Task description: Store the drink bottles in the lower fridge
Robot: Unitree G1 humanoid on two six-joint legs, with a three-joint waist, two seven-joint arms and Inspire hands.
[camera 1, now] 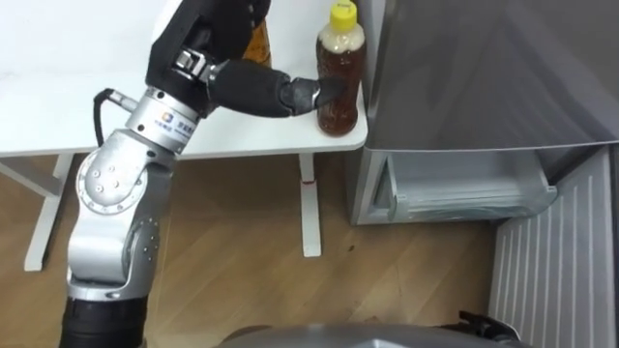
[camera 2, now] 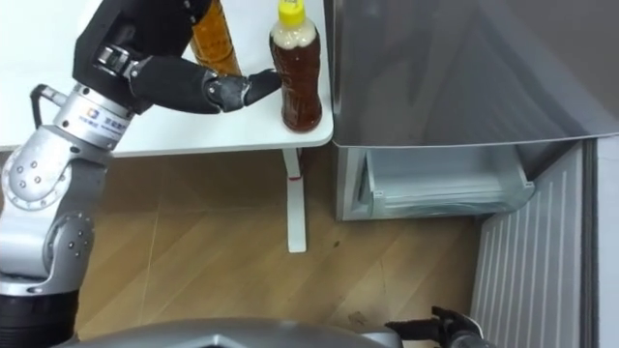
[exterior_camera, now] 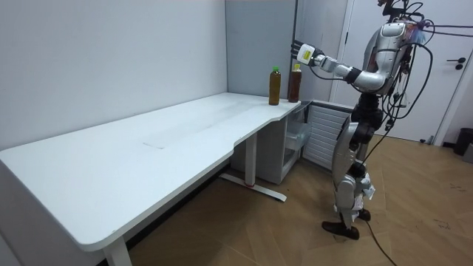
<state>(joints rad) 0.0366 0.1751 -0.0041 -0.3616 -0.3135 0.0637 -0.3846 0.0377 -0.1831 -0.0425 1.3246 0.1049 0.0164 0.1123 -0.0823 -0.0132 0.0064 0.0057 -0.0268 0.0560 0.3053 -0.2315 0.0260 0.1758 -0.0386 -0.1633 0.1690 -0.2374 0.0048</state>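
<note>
Two drink bottles stand at the right corner of the white table [camera 1: 58, 87], close to the fridge. The nearer one is a dark tea bottle [camera 1: 340, 77] with a yellow cap. An amber bottle [camera 1: 257, 41] stands behind it, partly hidden by my left hand [camera 1: 218, 43]. That hand is open higher than the amber bottle, which shows in the gap above the thumb. The straight thumb [camera 1: 308, 93] reaches across towards the tea bottle. In the room view I stand in front of the fridge with my left hand [exterior_camera: 304, 53] held higher than the caps of the two bottles [exterior_camera: 284, 83].
The grey fridge [camera 1: 484, 68] stands right of the table. Its lower door [camera 1: 551, 271] is swung open towards me, showing a pale drawer [camera 1: 464, 188] inside. Table legs [camera 1: 309, 208] stand on the wooden floor. The table top stretches away to my left.
</note>
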